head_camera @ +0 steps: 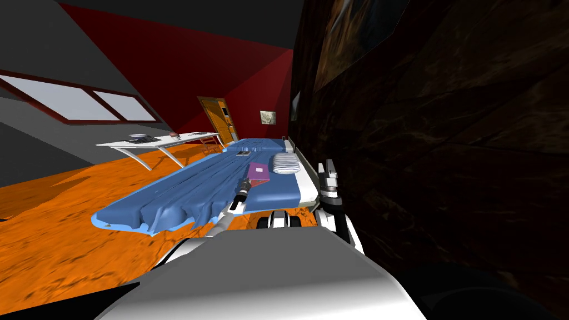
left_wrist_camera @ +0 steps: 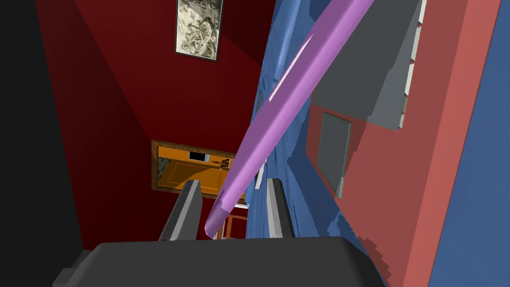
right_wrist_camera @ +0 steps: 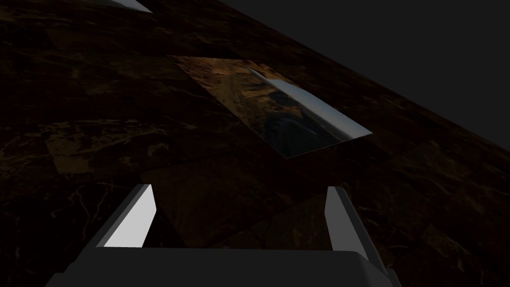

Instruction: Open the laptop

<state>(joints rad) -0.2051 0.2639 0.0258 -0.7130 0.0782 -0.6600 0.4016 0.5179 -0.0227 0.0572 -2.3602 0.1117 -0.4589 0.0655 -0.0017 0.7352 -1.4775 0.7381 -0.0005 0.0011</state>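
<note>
Closest to us, the left gripper [left_wrist_camera: 231, 180] has its fingers [left_wrist_camera: 185, 209] drawn well in on either side of the purple lid [left_wrist_camera: 284, 94], near one free corner. As far as we can judge they are pinching it, though slivers of background show beside the lid. The right gripper [right_wrist_camera: 239, 192] hangs by our right side with its blades wide apart, holding nothing.

Just beyond the left gripper the laptop [head_camera: 258, 171] lies on the blue bed [head_camera: 183, 189], near the striped pillow [head_camera: 285, 164]. The lid already stands away from the red base [left_wrist_camera: 398, 164], and the grey keyboard [left_wrist_camera: 368, 65] and trackpad [left_wrist_camera: 332, 149] are exposed.

We judge the lid to be a thin, stiff, smooth slab, light but easy to slip from narrow blades and liable to twist if levered from a corner. The free edge farthest from the hinge gives the most leverage, and a hold nearer its middle would strain it less. The base looks light too, and on soft bedding it may lift or slide with the lid. The screen side is the fragile part, so we should squeeze it only gently.

Farther off stand a white table [head_camera: 161, 141] and an orange door [head_camera: 218, 119].
</note>
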